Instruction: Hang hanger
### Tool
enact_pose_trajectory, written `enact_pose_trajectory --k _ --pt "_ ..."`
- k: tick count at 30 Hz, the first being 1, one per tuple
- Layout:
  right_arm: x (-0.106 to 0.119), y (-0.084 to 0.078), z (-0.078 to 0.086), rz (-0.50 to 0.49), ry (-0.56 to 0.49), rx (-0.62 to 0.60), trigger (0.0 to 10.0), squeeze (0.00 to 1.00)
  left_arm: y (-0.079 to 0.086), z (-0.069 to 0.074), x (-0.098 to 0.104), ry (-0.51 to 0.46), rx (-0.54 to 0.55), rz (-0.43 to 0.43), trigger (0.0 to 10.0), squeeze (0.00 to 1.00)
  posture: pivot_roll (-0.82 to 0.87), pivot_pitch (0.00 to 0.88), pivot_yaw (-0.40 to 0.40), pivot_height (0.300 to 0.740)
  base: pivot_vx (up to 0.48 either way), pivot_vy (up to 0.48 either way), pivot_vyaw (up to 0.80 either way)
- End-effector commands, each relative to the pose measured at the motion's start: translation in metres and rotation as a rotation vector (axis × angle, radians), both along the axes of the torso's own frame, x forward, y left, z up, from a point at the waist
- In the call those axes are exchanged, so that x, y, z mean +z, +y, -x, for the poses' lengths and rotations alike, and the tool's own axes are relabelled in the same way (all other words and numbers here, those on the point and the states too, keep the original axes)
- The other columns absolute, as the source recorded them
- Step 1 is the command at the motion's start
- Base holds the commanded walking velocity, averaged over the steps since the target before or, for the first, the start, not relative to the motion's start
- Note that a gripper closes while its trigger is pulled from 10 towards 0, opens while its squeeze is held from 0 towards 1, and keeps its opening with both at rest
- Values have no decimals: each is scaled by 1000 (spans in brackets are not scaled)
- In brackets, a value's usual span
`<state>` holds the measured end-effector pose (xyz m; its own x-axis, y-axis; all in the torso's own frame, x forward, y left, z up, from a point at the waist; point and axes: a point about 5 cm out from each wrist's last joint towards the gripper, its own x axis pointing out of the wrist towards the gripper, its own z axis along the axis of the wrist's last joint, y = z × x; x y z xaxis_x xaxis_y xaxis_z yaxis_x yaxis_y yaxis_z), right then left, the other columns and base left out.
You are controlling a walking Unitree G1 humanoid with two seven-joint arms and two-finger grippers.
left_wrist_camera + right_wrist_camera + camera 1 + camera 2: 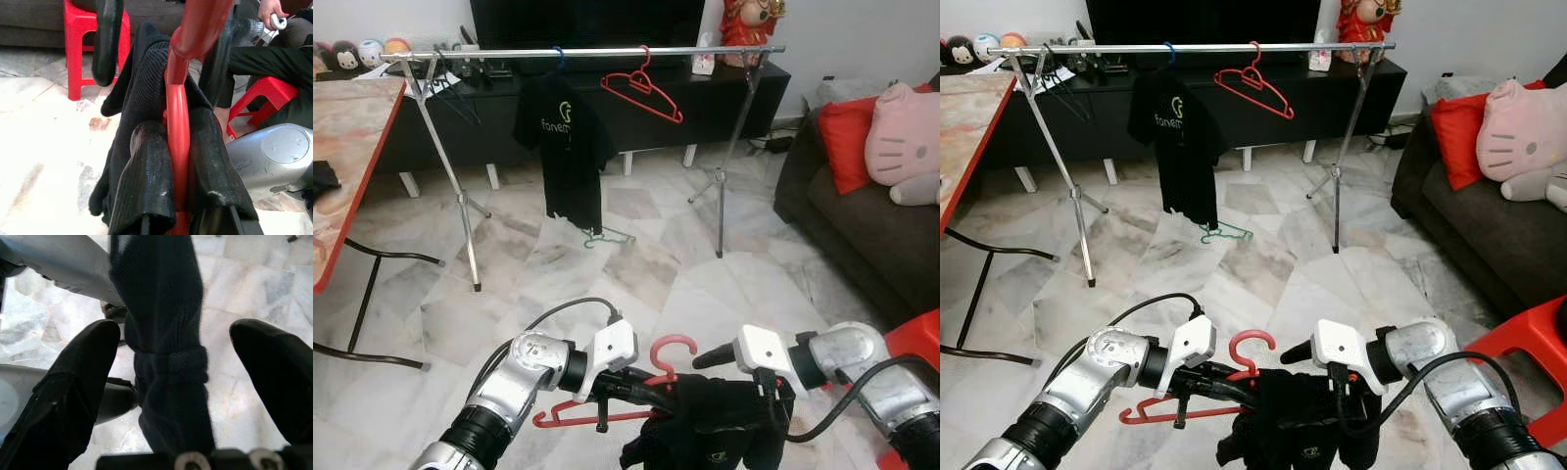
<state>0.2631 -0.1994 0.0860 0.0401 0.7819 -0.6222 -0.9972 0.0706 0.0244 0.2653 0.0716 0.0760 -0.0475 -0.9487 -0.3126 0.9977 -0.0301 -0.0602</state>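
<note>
Low in front of me, my left gripper (636, 387) is shut on a red hanger (673, 348) that carries a black garment (705, 421). In the left wrist view the two fingers (146, 181) press the hanger's red neck (178, 122) with cloth draped over both sides. My right gripper (773, 401) is just right of it, open, with a fold of the black garment (166, 333) hanging between its spread fingers (73, 382), touching neither. The metal clothes rail (587, 51) stands across the room ahead.
On the rail hang a black T-shirt (560, 137) and an empty red hanger (641, 88). A green hanger (607, 237) lies on the marble floor below. A table (342, 147) is at left, a dark sofa (862, 215) at right, a red stool (915, 338) near my right arm. A person (271, 12) sits behind.
</note>
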Motion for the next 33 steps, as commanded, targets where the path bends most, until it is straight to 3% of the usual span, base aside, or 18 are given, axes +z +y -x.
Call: enact_pose_trajectory --k 1,2,33 --pt "-1 0 -3 20 -19 0 980 0 -8 -4 13 -57 -25 23 10000 0 -95 0 -98 740 0 0 0" --pt "-3 0 -4 23 -18 -2 0 0 -8 -4 13 -57 -24 23 10000 0 -95 0 -98 740 0 0 0" --pt "-8 9 -3 -5 -18 21 0 0 -7 -4 13 -67 -41 6 10000 0 -97 0 -79 740 0 0 0"
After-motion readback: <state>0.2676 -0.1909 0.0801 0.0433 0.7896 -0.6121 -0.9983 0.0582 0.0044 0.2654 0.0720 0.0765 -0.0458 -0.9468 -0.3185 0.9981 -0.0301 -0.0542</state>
